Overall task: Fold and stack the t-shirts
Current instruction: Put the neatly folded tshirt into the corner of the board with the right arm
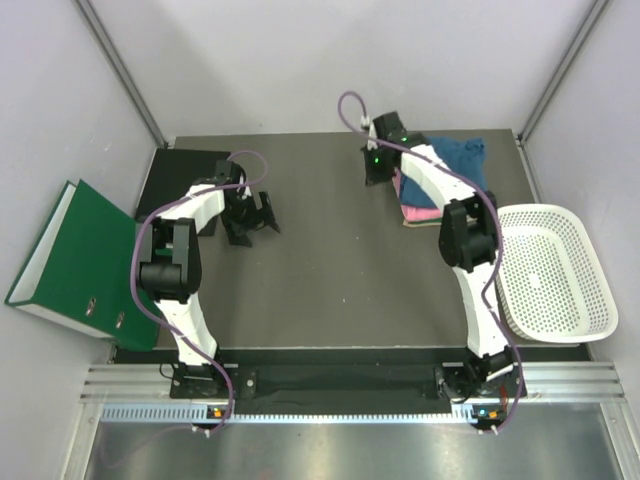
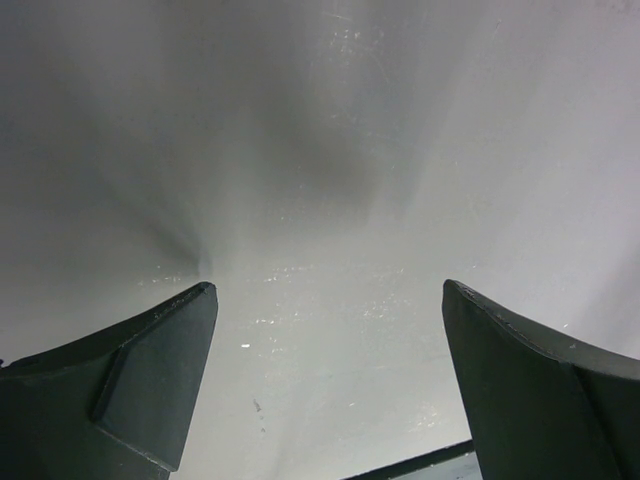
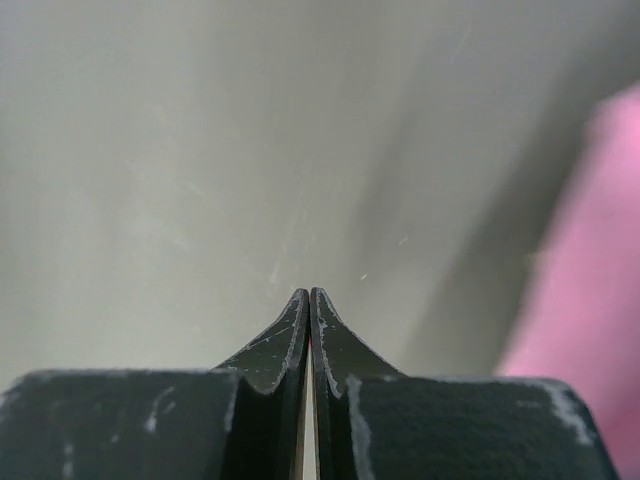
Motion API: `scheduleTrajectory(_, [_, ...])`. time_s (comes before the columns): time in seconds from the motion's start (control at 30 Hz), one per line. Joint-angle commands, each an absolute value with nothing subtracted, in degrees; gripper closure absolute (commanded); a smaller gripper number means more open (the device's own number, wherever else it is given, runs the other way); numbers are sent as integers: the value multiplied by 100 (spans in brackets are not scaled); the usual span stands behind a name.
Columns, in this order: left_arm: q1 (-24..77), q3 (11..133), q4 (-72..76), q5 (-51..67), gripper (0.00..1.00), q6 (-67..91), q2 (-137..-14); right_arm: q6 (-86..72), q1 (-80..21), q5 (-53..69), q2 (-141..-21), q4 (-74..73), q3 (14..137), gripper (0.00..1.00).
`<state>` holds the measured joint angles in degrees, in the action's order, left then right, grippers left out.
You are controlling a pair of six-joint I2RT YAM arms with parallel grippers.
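Note:
The t-shirts lie in a pile at the table's back right. The dark teal-blue one point(image 1: 462, 156) is on top and the pink one point(image 1: 424, 209) shows under it, partly hidden by my right arm. My right gripper point(image 1: 372, 176) hovers just left of the pile. In the right wrist view its jaws point(image 3: 310, 292) are pressed together with nothing between them, and the pink shirt point(image 3: 592, 290) is a blur at the right edge. My left gripper point(image 1: 255, 228) is over the table's left half, far from the shirts. It point(image 2: 328, 290) stands wide open and empty, facing a bare grey surface.
A white mesh basket point(image 1: 560, 300) sits at the table's right edge, beside my right arm. A green binder point(image 1: 75, 255) leans off the left edge, with a black flat sheet point(image 1: 180, 170) at the back left corner. Grey walls close in the back and sides.

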<state>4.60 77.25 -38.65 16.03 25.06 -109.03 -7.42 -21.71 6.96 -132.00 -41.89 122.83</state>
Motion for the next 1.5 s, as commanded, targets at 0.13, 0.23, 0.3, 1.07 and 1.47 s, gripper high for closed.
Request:
scheduleTrajectory(0.13, [475, 7787, -3858, 1626, 2, 2329, -10828, -897, -2206, 520, -13562, -4914, 12455, 100])
scheduleTrajectory(0.23, [483, 7796, -3858, 1635, 2, 2294, -10872, -923, -2145, 335, -13456, -4825, 12138, 100])
scheduleTrajectory(0.3, [483, 7805, -3858, 1652, 2, 2276, -10907, -932, -2049, 229, -13465, -4886, 12024, 100])
scheduleTrajectory(1.07, [483, 8059, -3972, 1688, 2, 2074, -11136, -835, -564, -1450, -13333, -5018, 11153, 100])
scheduleTrajectory(1.47, [483, 8068, -4025, 1661, 2, 2022, -11127, -888, 280, -1960, -13324, -4966, 11214, 100])
